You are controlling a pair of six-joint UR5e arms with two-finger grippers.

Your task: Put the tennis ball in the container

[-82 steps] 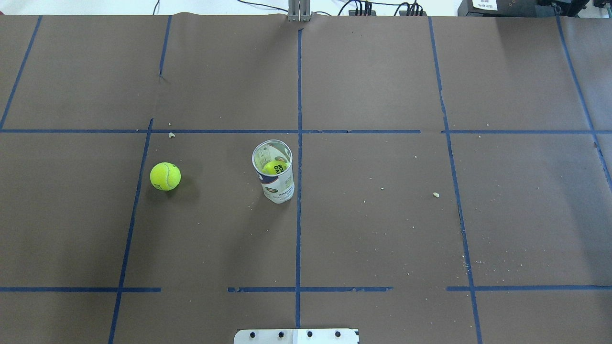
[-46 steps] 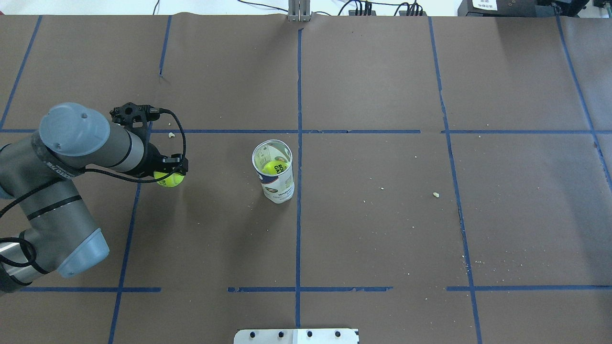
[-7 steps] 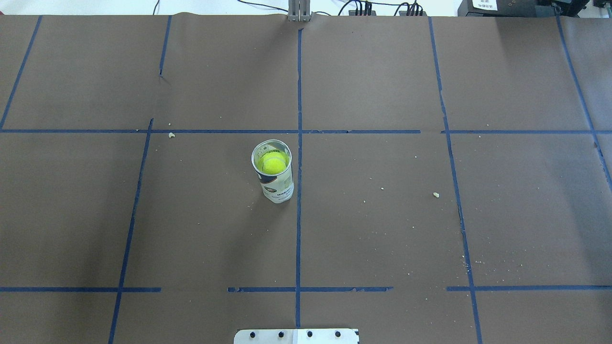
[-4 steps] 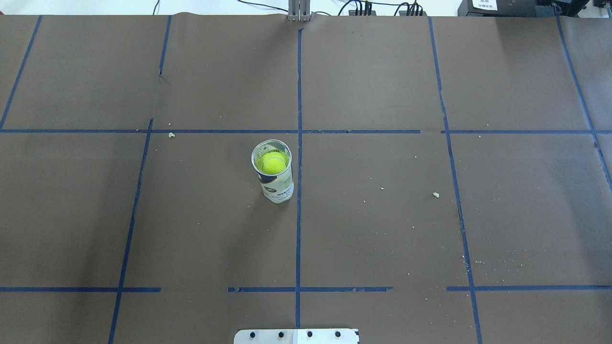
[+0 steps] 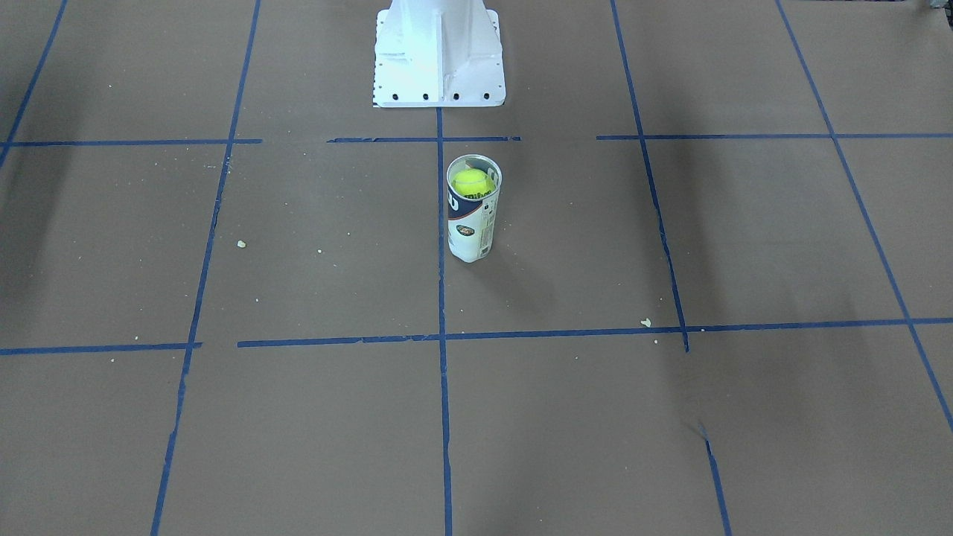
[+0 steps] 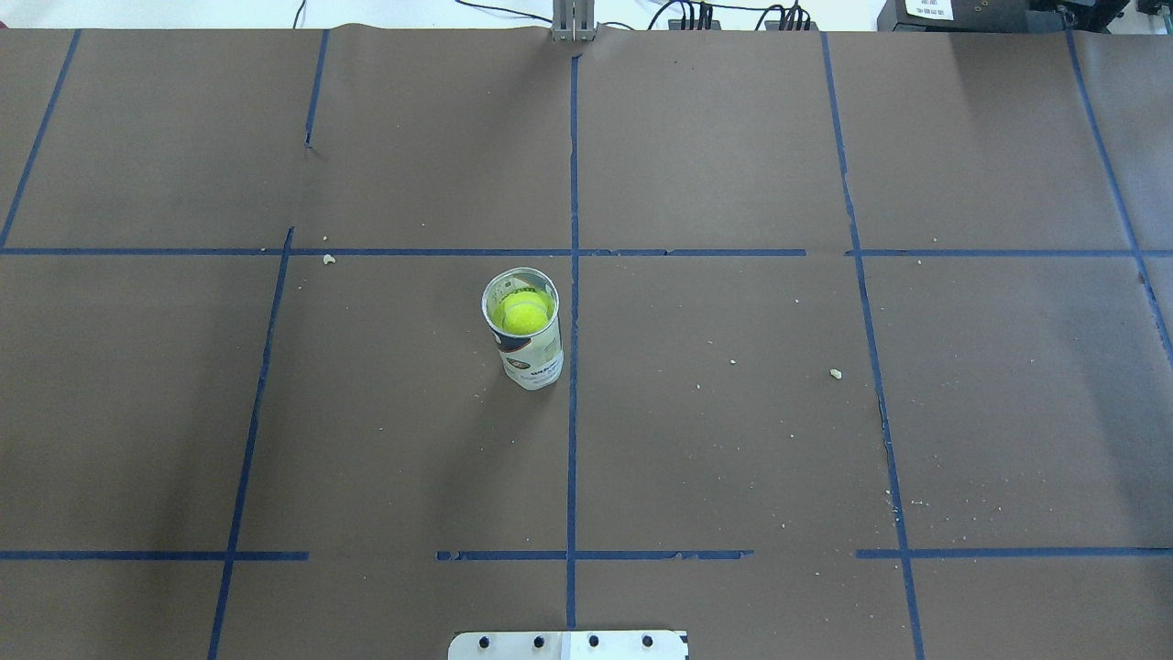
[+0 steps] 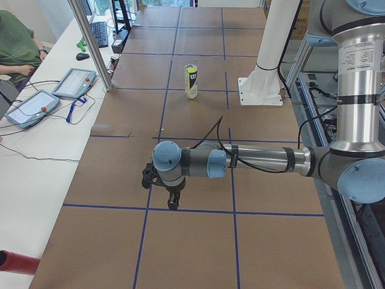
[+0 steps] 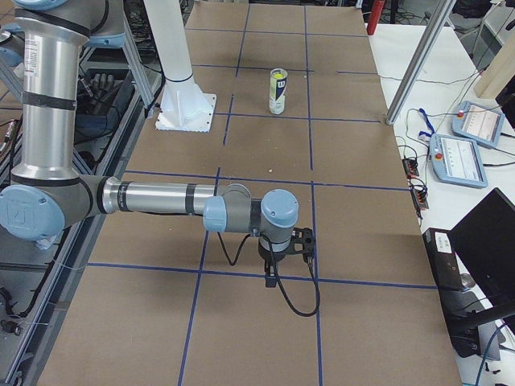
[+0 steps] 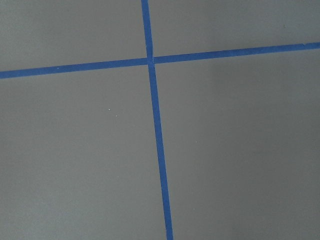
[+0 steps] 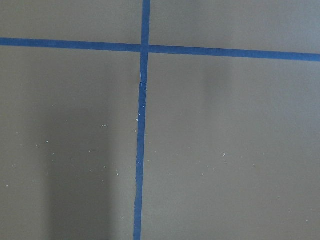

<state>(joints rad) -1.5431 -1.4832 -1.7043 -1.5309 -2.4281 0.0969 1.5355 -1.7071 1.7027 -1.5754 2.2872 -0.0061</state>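
Note:
The clear container (image 6: 527, 353) with its white and blue label stands upright near the table's middle, just left of the centre tape line. A yellow-green tennis ball (image 6: 523, 314) sits inside it near the open top, also seen in the front view as the tennis ball (image 5: 472, 182) in the container (image 5: 471, 227). No loose ball lies on the table. My left gripper (image 7: 173, 205) hangs far from the can at the table's left end, my right gripper (image 8: 271, 280) at the right end. I cannot tell whether either is open or shut. Both wrist views show only brown paper and blue tape.
The white robot base (image 5: 438, 67) stands on the near side of the can. Blue tape lines (image 6: 574, 412) grid the brown paper. A side table with tablets (image 7: 72, 81) and a metal post (image 7: 90, 42) borders the far edge, where an operator (image 7: 15, 51) sits.
The ball that lay left of the can, then sat at my left gripper, is now inside the can. The left arm has left the overhead view. Only my left arm moved in the last second.

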